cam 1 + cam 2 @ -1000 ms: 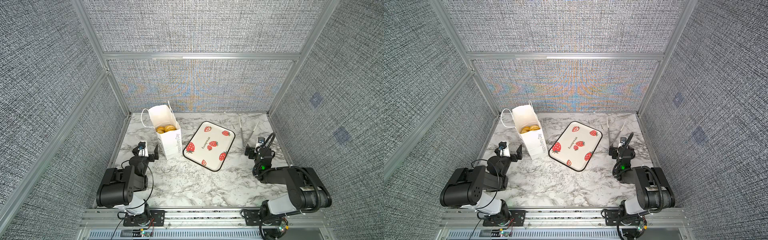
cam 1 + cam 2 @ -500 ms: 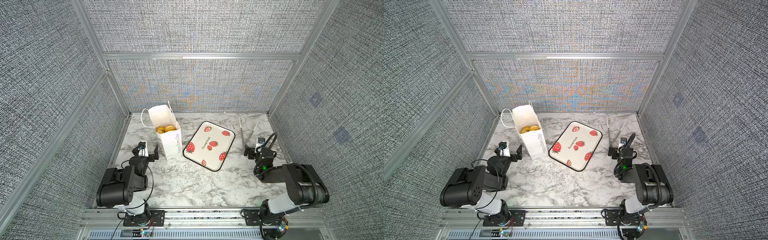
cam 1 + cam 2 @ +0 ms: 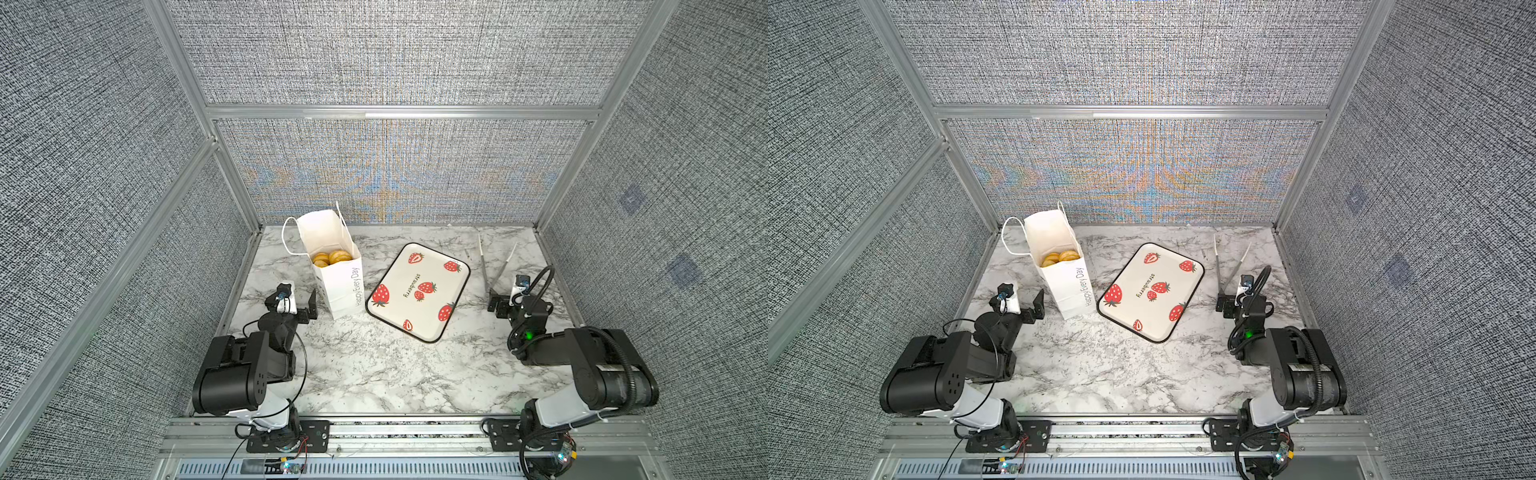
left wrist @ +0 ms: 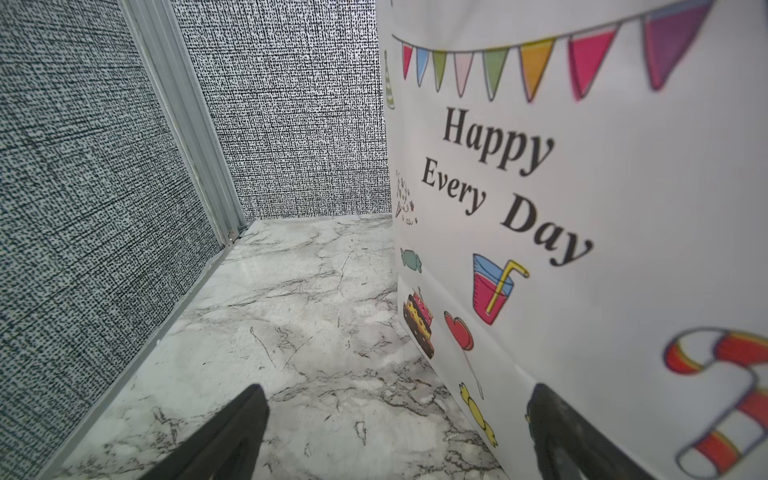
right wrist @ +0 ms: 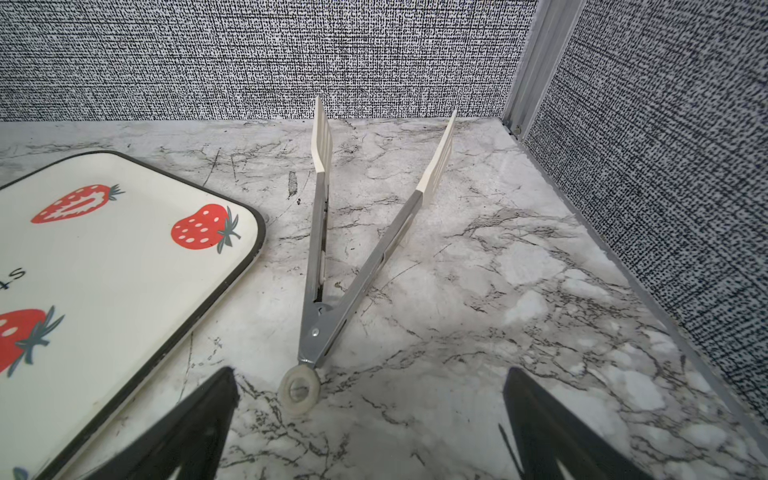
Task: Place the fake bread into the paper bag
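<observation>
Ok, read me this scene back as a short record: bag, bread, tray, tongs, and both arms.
bag: upright, mouth open, back left
bread: rolls visible inside bag; none on tray
tray: bare, flat, just right of bag
tongs: lying open in a V, back right
left gripper: jaws open, empty, low beside bag; contact unclear
right gripper: jaws open, empty, facing the tongs' ring end, not touching
</observation>
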Robot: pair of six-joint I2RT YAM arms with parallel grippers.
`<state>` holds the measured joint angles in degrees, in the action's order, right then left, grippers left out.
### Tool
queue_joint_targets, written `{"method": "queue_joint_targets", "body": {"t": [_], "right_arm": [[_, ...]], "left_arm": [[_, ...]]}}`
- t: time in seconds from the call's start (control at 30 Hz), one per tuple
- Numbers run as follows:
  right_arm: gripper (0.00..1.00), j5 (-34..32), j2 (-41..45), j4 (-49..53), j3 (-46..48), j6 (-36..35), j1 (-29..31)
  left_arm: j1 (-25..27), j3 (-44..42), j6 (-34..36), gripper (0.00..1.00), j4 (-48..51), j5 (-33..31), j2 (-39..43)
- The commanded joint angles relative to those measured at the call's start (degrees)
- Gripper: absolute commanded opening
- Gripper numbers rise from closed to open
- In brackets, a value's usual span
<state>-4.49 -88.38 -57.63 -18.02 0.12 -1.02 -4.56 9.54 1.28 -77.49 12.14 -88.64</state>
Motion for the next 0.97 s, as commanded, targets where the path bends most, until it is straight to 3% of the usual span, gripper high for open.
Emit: {"method": "queue_joint_targets", "body": {"t": [0.0,0.93], "right_arm": [[0.99,-0.08,-0.02,-1.81,-0.08,0.21,0.13],[0.99,0.01,-0.06,-1.71,-0.09,0.27,0.07]], "left_arm": [[0.07,0.15,0.13,0.99,-1.04,0.18,0.01],[0.74,0.62,0.83,0.99,-0.18,-0.36,0.13]]}}
